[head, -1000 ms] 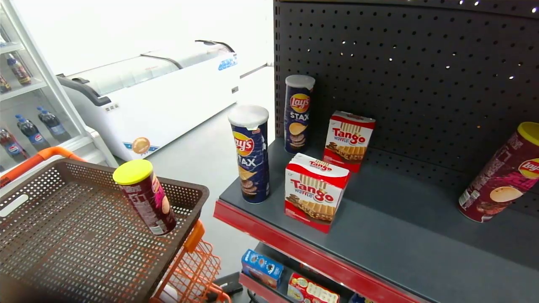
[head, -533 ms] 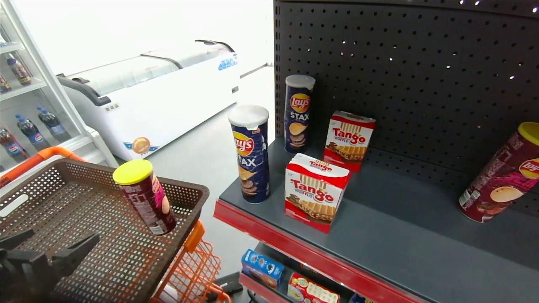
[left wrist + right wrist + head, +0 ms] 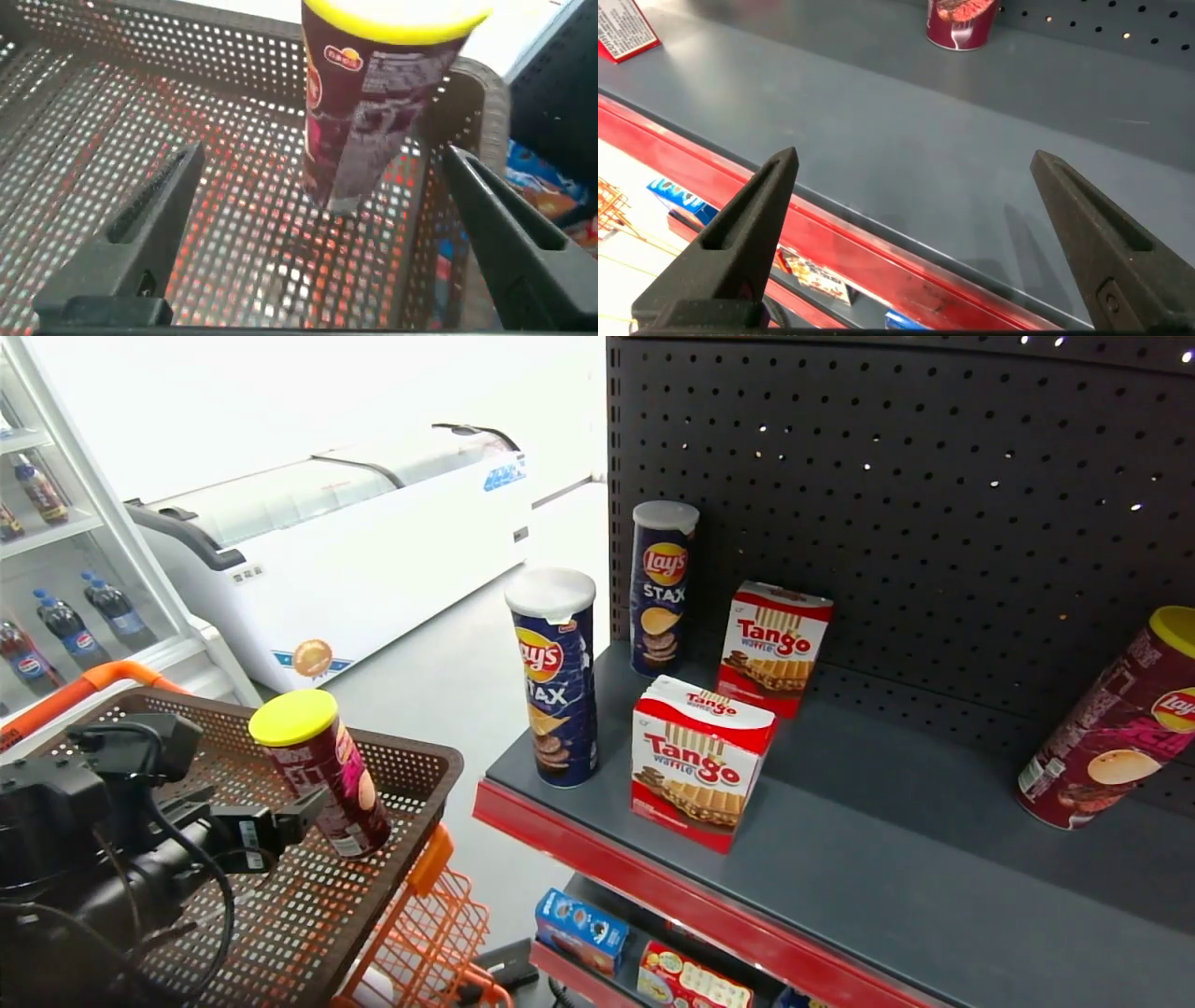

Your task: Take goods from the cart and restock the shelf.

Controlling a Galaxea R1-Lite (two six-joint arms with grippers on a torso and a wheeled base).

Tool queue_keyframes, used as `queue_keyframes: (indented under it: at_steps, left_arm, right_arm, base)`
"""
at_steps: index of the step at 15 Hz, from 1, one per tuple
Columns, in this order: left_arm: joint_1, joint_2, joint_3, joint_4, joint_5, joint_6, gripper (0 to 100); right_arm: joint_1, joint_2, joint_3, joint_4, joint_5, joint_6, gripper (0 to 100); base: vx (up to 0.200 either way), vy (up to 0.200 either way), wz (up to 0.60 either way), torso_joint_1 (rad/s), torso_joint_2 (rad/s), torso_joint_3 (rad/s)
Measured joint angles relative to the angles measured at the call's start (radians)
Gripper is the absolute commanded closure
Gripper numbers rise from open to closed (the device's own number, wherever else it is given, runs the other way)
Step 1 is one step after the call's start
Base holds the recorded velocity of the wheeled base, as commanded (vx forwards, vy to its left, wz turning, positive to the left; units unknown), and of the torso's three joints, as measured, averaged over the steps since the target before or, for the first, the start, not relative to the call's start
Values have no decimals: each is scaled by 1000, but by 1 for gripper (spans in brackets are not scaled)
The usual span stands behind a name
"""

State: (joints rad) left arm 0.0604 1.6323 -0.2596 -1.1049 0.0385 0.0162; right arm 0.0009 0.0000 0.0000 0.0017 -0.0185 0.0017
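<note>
Head and wrist views, restocking task. The can (image 3: 322, 775), maroon with a yellow lid, stood in the cart basket (image 3: 411, 756), in the corner nearest the shelf (image 3: 840, 840). Its long axis was close to upright, and in the head view the lid tipped slightly toward 11 o'clock.

The left gripper (image 3: 324, 163) was inside the basket with its jaws spread wide and holding nothing. In the head view the can lay at about 2 o'clock from it. In the left wrist view the can stood dead ahead, centred on the gap between the two fingers but apparently just beyond their tips. Whether the near finger touched it could not be told.

The right gripper (image 3: 915, 163) was also wide open and empty. It hung over bare shelf at the red front edge, well apart from the cart.

The left arm was therefore much the nearer. The pick probably called for a short advance along the line of the jaws, then a close across the can's width. The shelf lay at 3 o'clock from the basket.
</note>
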Motion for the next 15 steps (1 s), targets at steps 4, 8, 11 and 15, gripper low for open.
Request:
queue_keyframes:
  at_steps: [4,8,11,15]
  left_arm:
    - [2,220,-44,-158,2,23,0]
    - [3,327,-104,-211,2,17,100]
    - [4,357,-143,-217,-2,35,100]
    - [0,344,-153,-205,-3,56,100]
  right_arm:
    - [0,0,0,0,0,0,0]
    - [0,0,0,0,0,0,0]
    - [0,0,0,0,0,0,0]
    - [0,0,0,0,0,0,0]
  base:
    - [0,0,0,0,0,0]
    - [0,0,0,0,0,0]
    - [0,0,0,0,0,0]
    - [0,0,0,0,0,0]
